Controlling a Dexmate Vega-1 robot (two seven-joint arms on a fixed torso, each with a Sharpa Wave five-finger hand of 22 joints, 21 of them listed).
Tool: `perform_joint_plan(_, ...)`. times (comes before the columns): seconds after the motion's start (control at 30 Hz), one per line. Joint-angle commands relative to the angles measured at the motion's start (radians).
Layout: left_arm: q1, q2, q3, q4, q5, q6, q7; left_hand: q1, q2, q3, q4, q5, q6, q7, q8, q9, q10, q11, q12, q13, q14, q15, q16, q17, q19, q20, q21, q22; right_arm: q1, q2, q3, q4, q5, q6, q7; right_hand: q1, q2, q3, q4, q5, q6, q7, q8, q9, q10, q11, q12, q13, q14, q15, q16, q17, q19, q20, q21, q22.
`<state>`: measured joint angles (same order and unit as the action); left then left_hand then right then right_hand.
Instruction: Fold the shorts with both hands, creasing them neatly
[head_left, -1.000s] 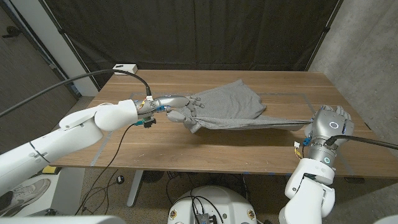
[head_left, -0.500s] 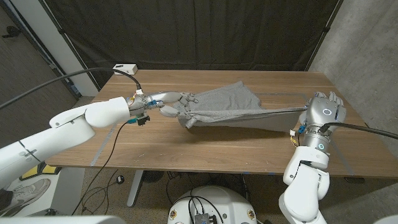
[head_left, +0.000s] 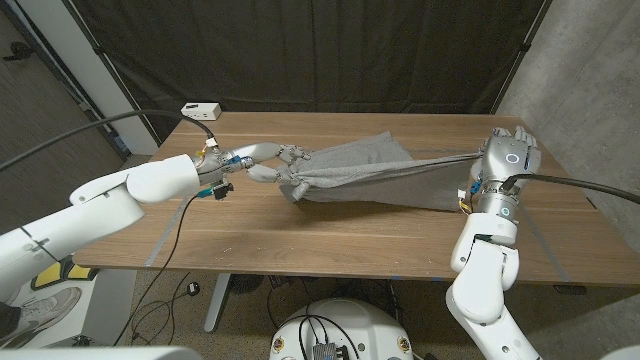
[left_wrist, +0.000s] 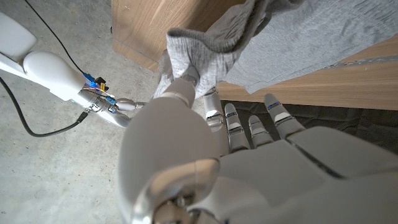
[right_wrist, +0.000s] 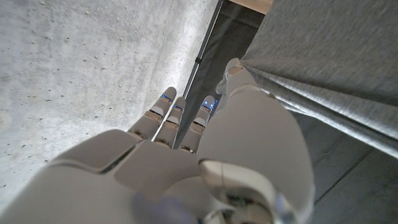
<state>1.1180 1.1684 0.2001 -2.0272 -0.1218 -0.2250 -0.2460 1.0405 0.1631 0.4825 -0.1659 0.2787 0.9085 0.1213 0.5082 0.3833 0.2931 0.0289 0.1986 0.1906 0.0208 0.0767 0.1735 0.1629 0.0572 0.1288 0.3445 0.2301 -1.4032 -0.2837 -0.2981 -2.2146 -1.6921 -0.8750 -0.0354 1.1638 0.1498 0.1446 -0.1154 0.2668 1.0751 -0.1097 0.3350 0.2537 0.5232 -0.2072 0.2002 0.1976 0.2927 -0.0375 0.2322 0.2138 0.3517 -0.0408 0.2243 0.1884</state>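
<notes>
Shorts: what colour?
Heather grey shorts, plain; clearest in the left wrist view.

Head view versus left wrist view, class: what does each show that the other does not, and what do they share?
Head view alone: a white box at the far corner. Left wrist view alone: the ribbed texture of the cloth up close. Both: the left hand gripping bunched shorts fabric, the right hand at the other end of the grey shorts, and the concrete wall beyond the table.

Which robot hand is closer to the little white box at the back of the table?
Left. The left hand grips the grey shorts not far from the white box; the right hand holds their other end across the table.
</notes>
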Motion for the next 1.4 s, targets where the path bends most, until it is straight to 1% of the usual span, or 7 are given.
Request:
perform_joint_plan(0.03,-0.048,-0.034,0.019,0.080,-0.112,-0.027,-0.043,0.011,0.000,0.008,0.002,0.006,0.009,-0.005,0.105,0.223,0.008,0.002,0.008,0.003,0.009,-0.001,0.005,0.004,0.003,0.008,0.006,0.002,0.119,-0.063,-0.028,0.069,0.089,-0.010,-0.022,0.012,-0.002,-0.003,0.001,0.010,0.002,-0.004,-0.001,0.003,-0.002,0.002,0.001,0.003,0.006,-0.188,-0.001,0.001,0.000,-0.055,0.000,0.002)
perform_joint_plan(0.23,-0.081,-0.058,0.038,0.124,-0.183,-0.026,-0.073,0.011,-0.001,0.008,0.003,0.007,0.005,-0.007,0.105,0.224,0.006,0.004,0.008,0.003,0.009,-0.001,0.005,0.004,0.002,0.007,0.007,0.002,0.187,-0.106,-0.048,0.109,0.149,-0.012,-0.017,0.013,-0.002,-0.005,0.002,0.011,0.003,-0.005,-0.002,0.002,-0.001,0.002,0.002,0.003,0.007,-0.187,-0.003,0.001,-0.001,-0.055,0.000,0.002)
perform_joint_plan(0.47,-0.104,-0.069,0.056,0.145,-0.236,-0.001,-0.091,0.011,-0.001,0.007,0.003,0.009,0.005,-0.009,0.105,0.224,0.005,0.005,0.007,0.003,0.007,0.000,0.004,0.004,-0.001,0.010,0.009,0.002,0.252,-0.154,-0.080,0.149,0.226,-0.021,-0.029,0.013,-0.001,-0.007,0.003,0.012,0.004,-0.007,-0.004,0.001,0.000,0.002,0.002,0.003,0.008,-0.188,-0.003,0.001,-0.001,-0.055,0.001,0.001)
perform_joint_plan(0.77,-0.131,-0.091,0.078,0.172,-0.316,0.032,-0.118,0.011,-0.001,0.007,0.004,0.010,0.000,-0.009,0.104,0.225,0.002,0.006,0.006,0.003,0.006,0.002,0.004,0.004,-0.003,0.011,0.011,0.002,0.342,-0.213,-0.129,0.210,0.336,-0.030,-0.082,0.014,-0.002,-0.009,0.004,0.014,0.003,-0.007,-0.006,0.001,0.001,0.002,0.002,0.003,0.009,-0.188,-0.005,0.001,0.000,-0.055,0.001,0.001)
perform_joint_plan(0.8,-0.134,-0.096,0.081,0.177,-0.327,0.035,-0.121,0.011,-0.001,0.007,0.004,0.011,0.001,-0.008,0.104,0.224,0.002,0.008,0.006,0.003,0.006,0.002,0.004,0.004,-0.003,0.010,0.011,0.002,0.354,-0.220,-0.130,0.216,0.365,-0.019,-0.090,0.014,-0.002,-0.009,0.004,0.014,0.003,-0.007,-0.007,0.001,0.001,0.002,0.002,0.003,0.009,-0.188,-0.005,0.001,0.000,-0.055,0.001,0.001)
perform_joint_plan(1.17,-0.167,-0.162,0.111,0.247,-0.489,0.082,-0.178,0.011,0.000,0.006,0.005,0.013,-0.004,-0.008,0.104,0.226,0.003,0.013,0.006,0.003,0.007,0.006,0.005,0.004,-0.003,0.011,0.015,0.002,0.476,-0.287,-0.206,0.296,0.497,-0.014,-0.126,0.015,-0.001,-0.012,0.005,0.016,0.004,-0.007,-0.009,0.001,0.002,0.002,0.003,0.003,0.011,-0.188,-0.007,0.001,0.000,-0.055,0.001,0.001)
perform_joint_plan(1.4,-0.190,-0.205,0.133,0.288,-0.581,0.128,-0.218,0.011,0.003,0.006,0.007,0.016,-0.018,-0.006,0.104,0.235,-0.004,0.023,0.004,0.003,0.001,0.012,0.003,0.004,-0.005,0.016,0.018,0.003,0.552,-0.310,-0.249,0.357,0.585,-0.011,-0.162,0.016,-0.001,-0.014,0.006,0.018,0.006,-0.008,-0.010,0.001,0.004,0.002,0.003,0.003,0.012,-0.188,-0.008,0.001,0.000,-0.056,0.002,0.001)
